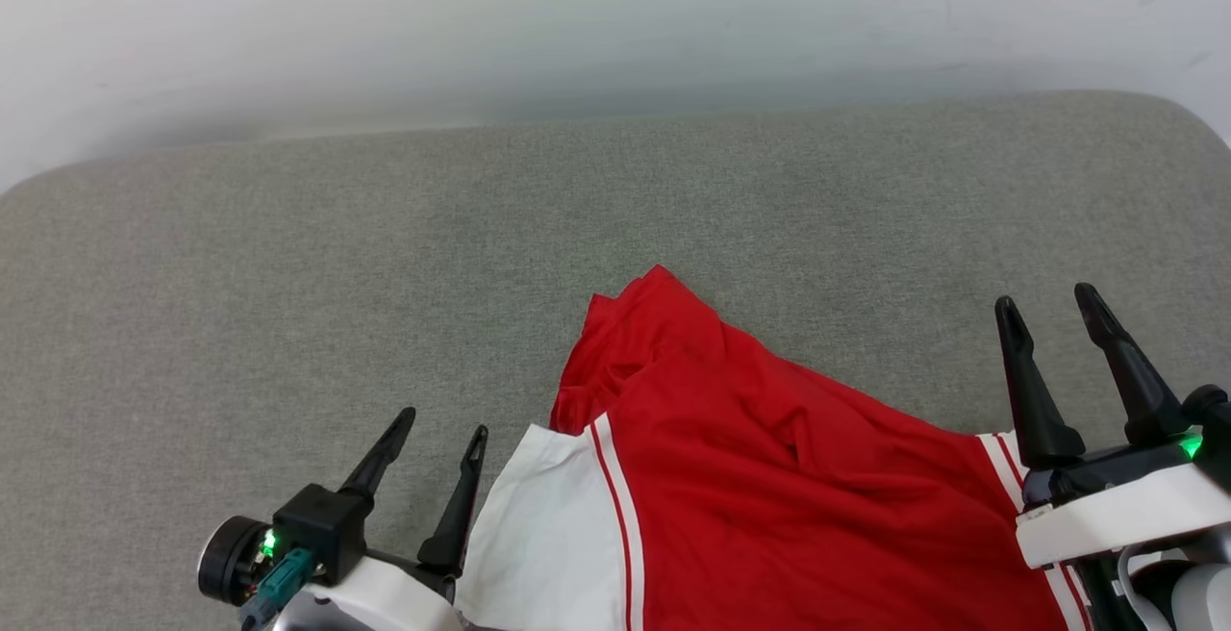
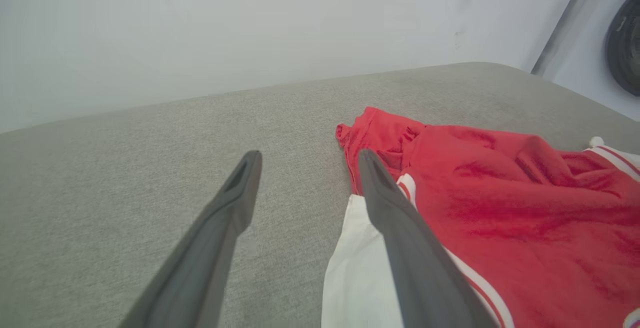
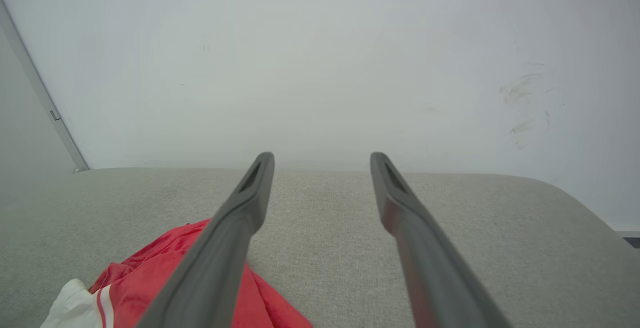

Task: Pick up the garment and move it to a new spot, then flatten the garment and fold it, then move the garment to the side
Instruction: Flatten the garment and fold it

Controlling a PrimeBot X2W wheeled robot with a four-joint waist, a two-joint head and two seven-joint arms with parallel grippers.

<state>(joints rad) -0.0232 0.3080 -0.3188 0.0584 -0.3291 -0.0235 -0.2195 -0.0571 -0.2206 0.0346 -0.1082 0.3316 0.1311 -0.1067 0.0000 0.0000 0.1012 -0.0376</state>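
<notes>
**Head view: red shirt lies on the grey pad, both grippers open and empty**

The garment is a red shirt. It lies in a loose heap on the big grey pad, close to the robot and a bit to the right of the middle. It is not flat. The red cloth is bunched up and comes to a point at its far end. One white sleeve with thin red stripes sticks out on the left side. A small bit of the other striped sleeve peeks out by the right arm.

The left gripper is low on the left, just beside the white sleeve. Its two dark fingers are spread apart and hold nothing. In the left wrist view, one finger crosses in front of the sleeve, and you cannot tell if it touches the cloth.

The right gripper is on the right, by the shirt's right edge. Its fingers are spread wide too, with only grey pad showing between them. In the right wrist view, the shirt sits low on the left, beside one finger.

A pale wall stands behind the pad.
</notes>
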